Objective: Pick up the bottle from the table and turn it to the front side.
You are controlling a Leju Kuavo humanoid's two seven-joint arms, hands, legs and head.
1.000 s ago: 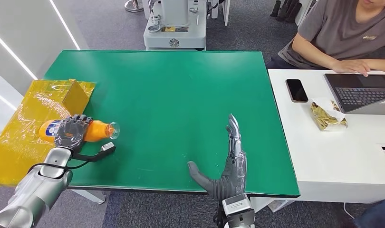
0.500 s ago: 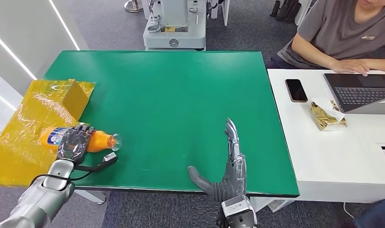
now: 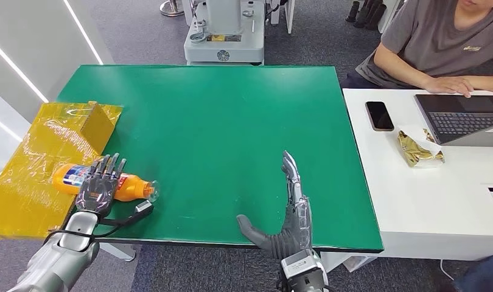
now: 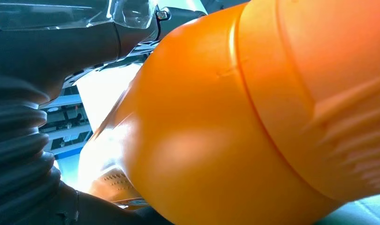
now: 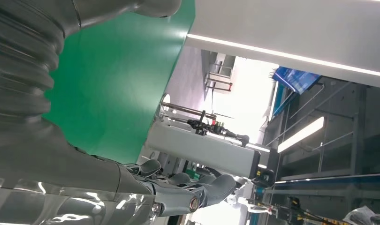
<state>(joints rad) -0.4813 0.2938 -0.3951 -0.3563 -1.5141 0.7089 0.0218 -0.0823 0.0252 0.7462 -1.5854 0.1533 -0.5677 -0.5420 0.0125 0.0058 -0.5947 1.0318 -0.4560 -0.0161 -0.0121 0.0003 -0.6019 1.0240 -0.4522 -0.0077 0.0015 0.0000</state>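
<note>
Nearest, the right hand stands on edge at the front rim of the green desk, fingers straight and released, thumb spread to the side, holding nothing. The right wrist view confirms extended fingers with nothing between them.

At the desk's left front corner, the left hand rests on top of the bottle. Its fingers are spread and straightened across the bottle rather than wrapped around it; the grasp reads as released, with the palm touching the bottle's middle. In the left wrist view the orange bottle body sits close against the hand.

The bottle lies on its side. Its long axis runs roughly left to right across the desk, tilted slightly, with the neck end nearer the front edge. The clear cap points right, toward the desk's centre; the base points left and overlies the yellow sheet. A blue and white label shows near the base end. The neck half lies over green desk surface.

Farther right, a white table adjoins the desk, carrying a phone, a gold packet and a laptop. A seated person has a hand at the laptop.
</note>
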